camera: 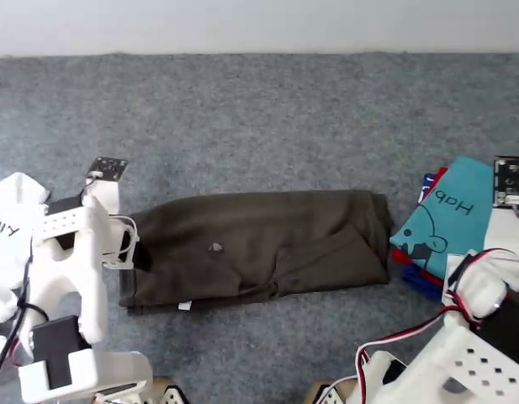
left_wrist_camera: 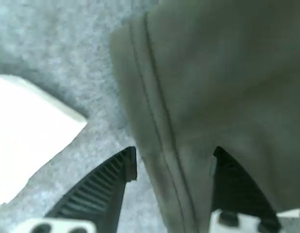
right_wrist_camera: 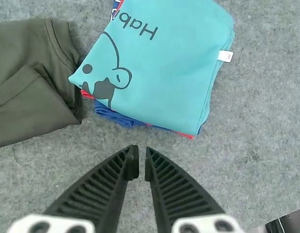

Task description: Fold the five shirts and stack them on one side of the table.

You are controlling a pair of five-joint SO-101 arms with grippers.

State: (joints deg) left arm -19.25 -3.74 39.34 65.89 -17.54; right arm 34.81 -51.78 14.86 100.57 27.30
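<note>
We saw the grey carpeted bench (camera: pixel 259 109) lying under both pincers. On it the largest garment, a dark olive shirt (camera: pixel 259 244), lay folded into a long band. It stretched from the left pincer (left_wrist_camera: pixel 174 167) across the middle toward the right pincer's (right_wrist_camera: pixel 138 162) side. Its hemmed end ran between the left pincer's fingers (left_wrist_camera: pixel 121 171). Those fingers stood wide apart, one on the bare carpet beside the cloth and the other over the cloth. We could not tell whether either pressed on the fabric. The shirt's other end, with the collar, lay ahead of the right pincer and off to one side, touching the stack there.

That stack sat just ahead of the right pincer's tips. A folded teal shirt (right_wrist_camera: pixel 159 73) with a dark printed figure lay on top. The edge of a blue shirt (right_wrist_camera: pixel 113 115) and a sliver of a red shirt (right_wrist_camera: pixel 87 93) showed beneath it.

A white shirt (camera: pixel 11 206) lay crumpled behind the left pincer, on the far side from the olive one, at the bench's edge.

The right pincer hung above bare carpet, its black ribbed fingers drawn nearly together with nothing between them.
</note>
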